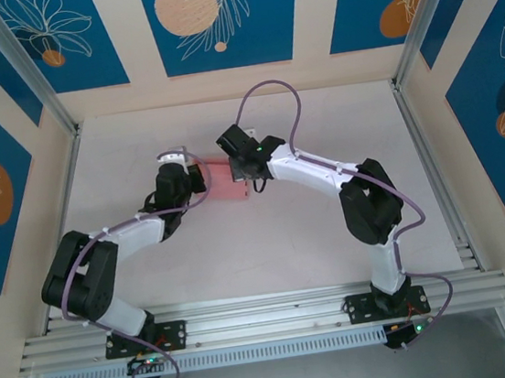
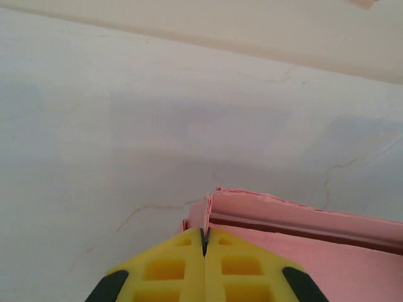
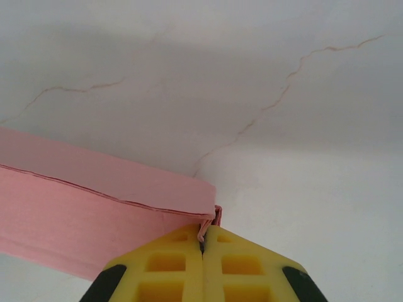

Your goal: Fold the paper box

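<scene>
Two end effectors: both are clamping the box (image 1: pixel 226 179), one at each end.
Left end effector (image 2: pixel 204 236): is pinching the box's corner edge, fingers pressed together.
Right end effector (image 3: pixel 203 238): is pinching a small folded tab at the box's corner.
Box: is held up above the bench (image 1: pixel 278 250) around its middle, between the arms, a side wall standing folded up.

Top view: bright, even light from above, only faint shadows on the pale surface (image 1: pixel 316 255); the frame rails (image 1: pixel 32 78) bow slightly near the edges. Wrist views are dimmer, a broad grey shadow across the surface. The left claw (image 2: pixel 203 233) and right claw (image 3: pixel 203 234) look soft up close; the paper box (image 3: pixel 94 207) edge is sharper.
</scene>
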`<state>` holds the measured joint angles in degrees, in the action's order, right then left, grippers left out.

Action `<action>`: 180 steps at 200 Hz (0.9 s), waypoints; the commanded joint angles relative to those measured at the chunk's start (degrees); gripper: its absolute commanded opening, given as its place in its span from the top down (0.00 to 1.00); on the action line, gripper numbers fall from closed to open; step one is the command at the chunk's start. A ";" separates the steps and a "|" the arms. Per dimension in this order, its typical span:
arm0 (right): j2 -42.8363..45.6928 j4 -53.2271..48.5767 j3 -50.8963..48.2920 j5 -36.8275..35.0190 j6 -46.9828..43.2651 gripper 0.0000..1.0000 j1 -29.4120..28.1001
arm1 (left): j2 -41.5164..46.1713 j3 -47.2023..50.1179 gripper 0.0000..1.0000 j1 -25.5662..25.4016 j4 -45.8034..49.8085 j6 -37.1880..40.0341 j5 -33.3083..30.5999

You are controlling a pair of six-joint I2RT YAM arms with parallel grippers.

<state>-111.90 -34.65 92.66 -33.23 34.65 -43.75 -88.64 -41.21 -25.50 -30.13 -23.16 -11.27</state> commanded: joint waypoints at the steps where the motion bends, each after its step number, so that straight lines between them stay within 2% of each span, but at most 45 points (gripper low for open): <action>1: 2.97 5.59 -2.26 -0.82 -1.26 0.96 -0.89 | -0.64 0.02 1.00 -1.82 -10.17 2.17 1.05; 82: 7.21 14.63 -12.68 -7.68 -0.92 0.96 -4.96 | -1.01 11.23 1.00 -2.64 -20.32 7.16 1.62; 133: 8.76 18.07 -17.37 -10.18 -0.57 0.96 -6.68 | -1.02 14.70 1.00 -2.67 -21.81 8.87 3.93; 180: 8.93 18.62 -20.40 -10.56 0.79 0.94 -7.13 | -2.23 15.38 1.00 -2.71 -21.15 8.56 3.22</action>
<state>-103.66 -16.78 74.06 -44.49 33.74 -49.89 -89.12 -27.00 -26.81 -52.47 -15.46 -10.70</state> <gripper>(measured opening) 0.063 0.039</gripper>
